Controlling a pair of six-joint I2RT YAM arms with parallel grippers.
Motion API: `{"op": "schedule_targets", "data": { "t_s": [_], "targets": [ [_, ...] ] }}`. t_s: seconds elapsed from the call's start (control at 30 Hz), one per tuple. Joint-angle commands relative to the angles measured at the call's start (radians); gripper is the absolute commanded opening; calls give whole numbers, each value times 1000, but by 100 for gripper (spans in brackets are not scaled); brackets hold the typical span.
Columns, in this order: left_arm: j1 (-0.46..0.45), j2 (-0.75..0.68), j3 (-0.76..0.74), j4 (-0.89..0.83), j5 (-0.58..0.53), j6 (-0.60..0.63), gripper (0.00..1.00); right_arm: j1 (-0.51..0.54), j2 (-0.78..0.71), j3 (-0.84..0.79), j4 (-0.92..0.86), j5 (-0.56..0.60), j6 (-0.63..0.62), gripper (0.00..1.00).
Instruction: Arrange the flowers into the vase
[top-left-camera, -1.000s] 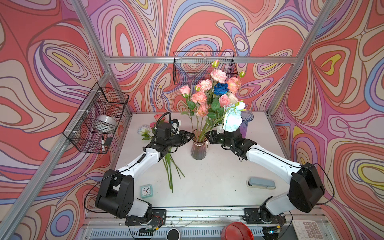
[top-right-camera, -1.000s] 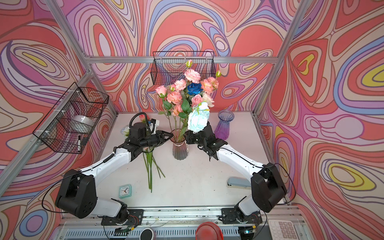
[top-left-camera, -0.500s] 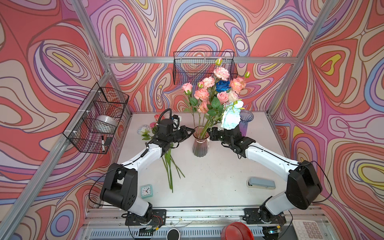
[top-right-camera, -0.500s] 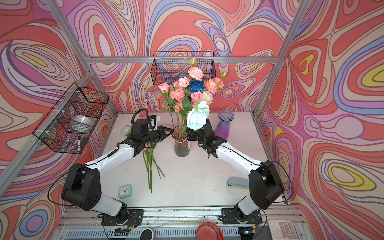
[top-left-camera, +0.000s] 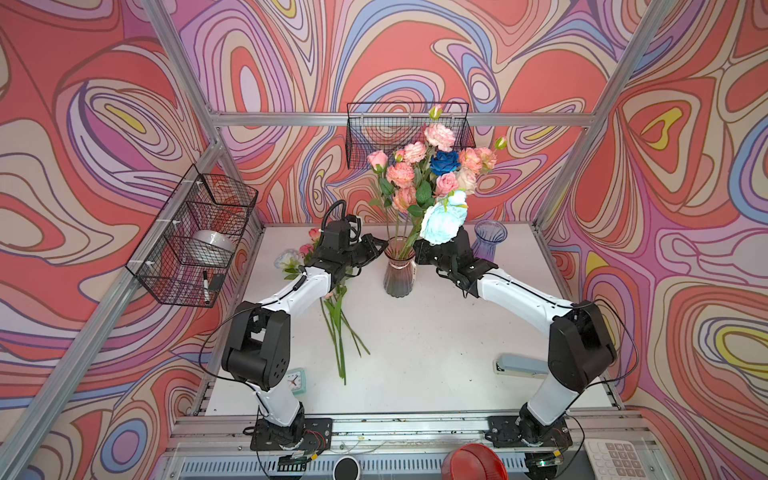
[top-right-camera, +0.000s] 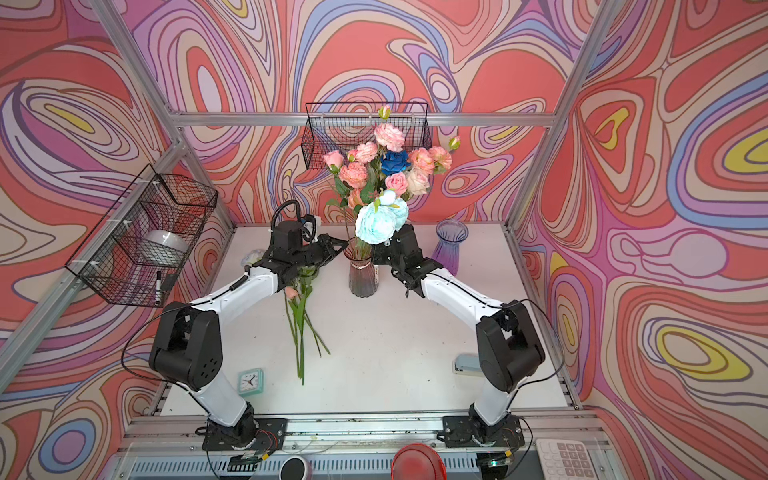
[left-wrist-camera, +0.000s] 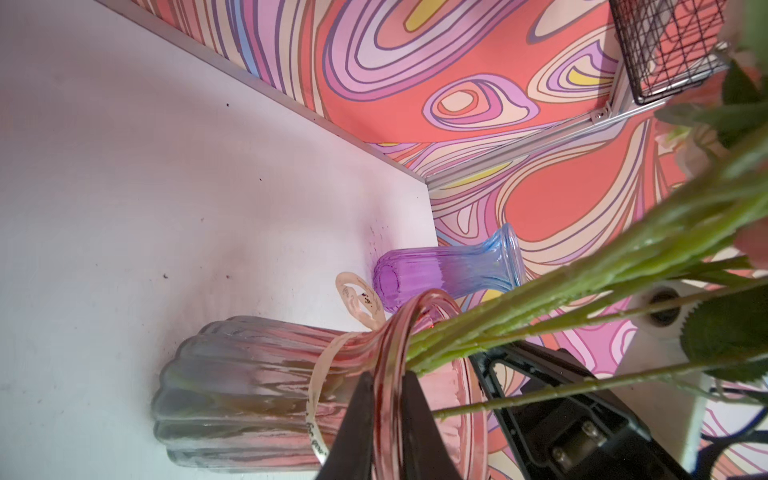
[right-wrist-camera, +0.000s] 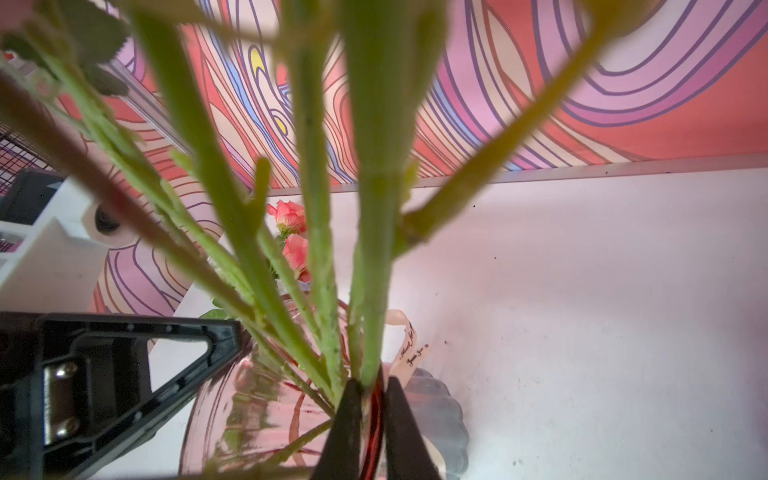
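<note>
Left gripper (left-wrist-camera: 384, 388), right gripper (right-wrist-camera: 370, 388): clenched on opposite rim edges of pink ribbed glass vase (top-left-camera: 399, 280), at centre, holding most flowers (top-left-camera: 401, 174). Shifting vase toward back of desk. Next: release, fetch loose green-stemmed flowers (top-left-camera: 340, 328) lying left.

Top views: high, near edge, looking down over whole desk (top-left-camera: 415, 353).
Left wrist: close to vase (left-wrist-camera: 249, 374), facing right.
Right wrist: same vase, facing left.
</note>
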Motion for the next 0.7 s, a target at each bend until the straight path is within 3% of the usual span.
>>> {"op": "schedule_targets", "data": {
  "t_s": [0.0, 0.2, 0.37, 0.67],
  "targets": [
    [-24, 48, 67, -5, 60, 30, 15, 23, 76, 30, -45, -104, -32, 12],
    [-16, 65, 82, -14, 62, 24, 23, 21, 69, 30, -49, -106, -26, 25],
    [-7, 37, 61, -15, 49, 20, 37, 21, 37, 2, -62, -99, 3, 48],
    [16, -12, 35, -49, 14, 17, 42, 21, -110, -100, -75, -55, 45, 56]
  ]
}}
